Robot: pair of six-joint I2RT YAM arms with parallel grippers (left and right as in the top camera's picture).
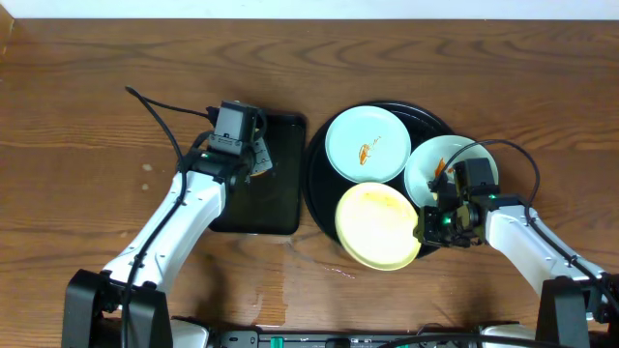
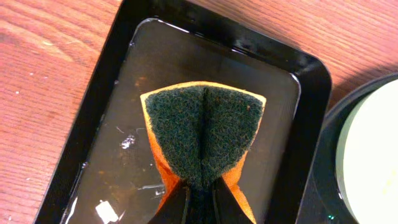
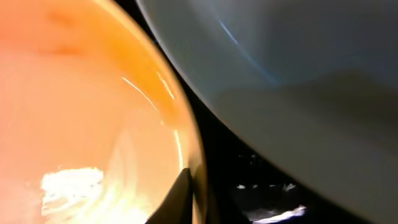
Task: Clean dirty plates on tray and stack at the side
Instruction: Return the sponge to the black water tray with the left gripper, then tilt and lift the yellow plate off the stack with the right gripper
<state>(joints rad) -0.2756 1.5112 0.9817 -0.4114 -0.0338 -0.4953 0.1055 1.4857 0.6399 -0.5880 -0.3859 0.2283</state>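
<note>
Left arm stretched forward over the small rectangular tray [image 2: 92, 106], left gripper [image 2: 200, 190] pinched tight on the folded sponge [image 2: 202, 127] — scourer side up. Right arm bent inward, right gripper [image 1: 431, 224] clamped on the rim of the yellow plate [image 1: 377, 224], which overhangs the round tray [image 1: 315, 179] — two mint plates [image 1: 368, 143] lie on it.

White arms [image 1: 179, 217] with black joints and black cables [image 1: 145, 101].
</note>
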